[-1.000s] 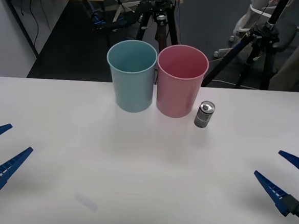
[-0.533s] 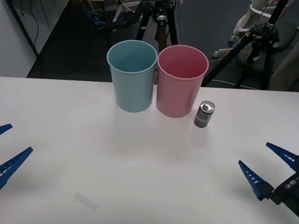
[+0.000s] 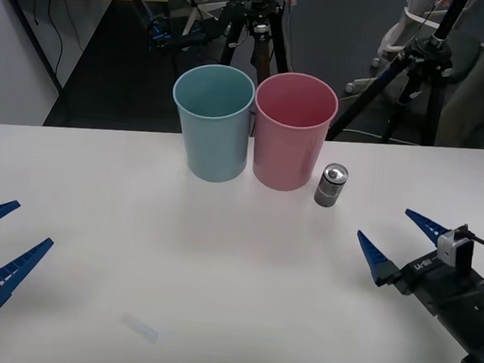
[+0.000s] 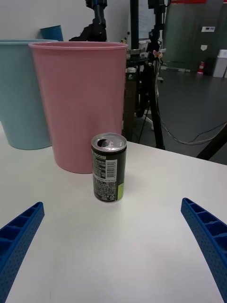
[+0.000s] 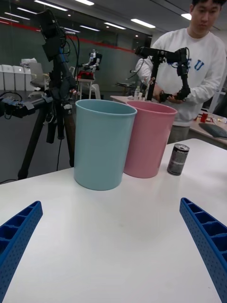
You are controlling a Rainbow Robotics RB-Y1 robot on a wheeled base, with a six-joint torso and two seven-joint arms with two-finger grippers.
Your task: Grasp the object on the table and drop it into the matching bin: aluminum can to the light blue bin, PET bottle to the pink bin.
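Observation:
The aluminum can (image 3: 331, 185), silver with a dark grey label, stands upright on the white table (image 3: 220, 263), just right of the pink bin (image 3: 294, 131). The light blue bin (image 3: 213, 121) stands touching the pink bin's left side. My right gripper (image 3: 394, 239) is open, low over the table, a short way in front and to the right of the can. In the right wrist view the can (image 4: 109, 167) stands between and beyond the blue fingers (image 4: 19, 236), in front of the pink bin (image 4: 78, 104). My left gripper (image 3: 1, 239) rests open at the table's left edge.
Tripods (image 3: 253, 24) and cables stand on the dark floor behind the table. A faint scuff (image 3: 142, 328) marks the tabletop near the front. The left wrist view holds both bins (image 5: 101, 142), the can (image 5: 178, 159) and a person behind the table.
My right gripper has moved forward and to the left across the table towards the can, with more of its arm now in view. The left gripper, the can and the bins have stayed still.

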